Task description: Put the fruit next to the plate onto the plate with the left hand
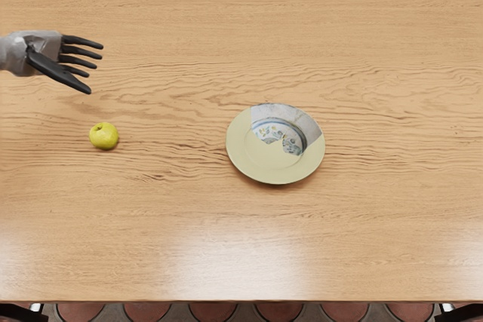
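A small yellow-green fruit [104,136] lies on the wooden table, well to the left of a shiny pale plate [256,160] that sits near the middle. My left hand [72,62] enters from the left edge and hovers behind the fruit, fingers spread and holding nothing. It is apart from the fruit. The plate carries nothing, only a blue-and-white floral pattern on part of its surface. My right arm does not show.
The wooden table [377,73] spans the whole view, its front edge near the bottom. A wall runs along the far edge. Dark chair parts [23,313] peek out at the bottom corners.
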`<move>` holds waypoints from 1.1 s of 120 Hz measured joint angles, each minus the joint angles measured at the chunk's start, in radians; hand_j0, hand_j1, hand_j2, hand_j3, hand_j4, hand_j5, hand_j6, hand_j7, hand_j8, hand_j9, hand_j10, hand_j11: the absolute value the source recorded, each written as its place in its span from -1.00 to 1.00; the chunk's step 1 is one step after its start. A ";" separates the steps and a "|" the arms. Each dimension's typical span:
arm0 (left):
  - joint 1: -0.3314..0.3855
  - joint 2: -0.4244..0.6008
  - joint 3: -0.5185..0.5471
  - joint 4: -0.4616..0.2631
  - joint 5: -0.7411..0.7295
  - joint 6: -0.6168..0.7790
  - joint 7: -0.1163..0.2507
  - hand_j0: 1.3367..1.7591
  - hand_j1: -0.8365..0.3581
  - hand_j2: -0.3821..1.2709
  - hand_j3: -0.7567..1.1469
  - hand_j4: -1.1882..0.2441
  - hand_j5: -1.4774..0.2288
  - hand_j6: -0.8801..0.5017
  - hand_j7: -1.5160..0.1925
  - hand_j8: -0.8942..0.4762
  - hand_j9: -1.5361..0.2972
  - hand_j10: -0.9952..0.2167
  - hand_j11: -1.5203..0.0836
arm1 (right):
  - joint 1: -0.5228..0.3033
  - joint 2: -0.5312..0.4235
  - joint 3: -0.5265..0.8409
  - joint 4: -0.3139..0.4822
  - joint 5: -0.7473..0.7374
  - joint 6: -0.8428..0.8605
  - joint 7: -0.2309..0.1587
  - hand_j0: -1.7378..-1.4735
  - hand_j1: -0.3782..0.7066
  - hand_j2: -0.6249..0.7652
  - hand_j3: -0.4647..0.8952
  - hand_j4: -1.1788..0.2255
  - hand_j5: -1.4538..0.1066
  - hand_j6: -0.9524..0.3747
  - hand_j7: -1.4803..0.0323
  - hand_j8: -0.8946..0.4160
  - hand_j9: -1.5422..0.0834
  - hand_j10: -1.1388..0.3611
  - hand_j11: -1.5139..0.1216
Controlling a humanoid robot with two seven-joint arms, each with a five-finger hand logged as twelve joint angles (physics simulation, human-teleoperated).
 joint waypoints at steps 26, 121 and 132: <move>-0.006 0.012 0.000 -0.007 0.040 0.000 0.001 0.52 0.49 -0.48 -0.20 0.31 0.36 -0.08 0.40 -0.06 0.33 0.24 0.50 | 0.000 0.000 0.001 0.000 0.000 0.000 0.001 -0.40 -0.87 -0.11 -0.32 0.63 0.80 0.38 0.89 0.31 0.84 0.47 0.79; -0.037 0.136 0.080 -0.568 0.634 0.514 0.417 0.52 0.49 -0.47 -0.20 0.31 0.36 -0.09 0.40 -0.06 0.33 0.23 0.50 | 0.002 0.000 0.001 -0.001 0.000 0.000 0.000 -0.40 -0.87 -0.11 -0.32 0.63 0.80 0.38 0.89 0.31 0.84 0.47 0.79; -0.041 0.135 0.093 -0.615 0.647 0.558 0.418 0.52 0.49 -0.47 -0.20 0.31 0.35 -0.09 0.40 -0.06 0.33 0.23 0.50 | 0.002 0.000 0.001 -0.001 0.000 0.000 0.000 -0.40 -0.87 -0.11 -0.32 0.63 0.80 0.38 0.89 0.31 0.84 0.47 0.79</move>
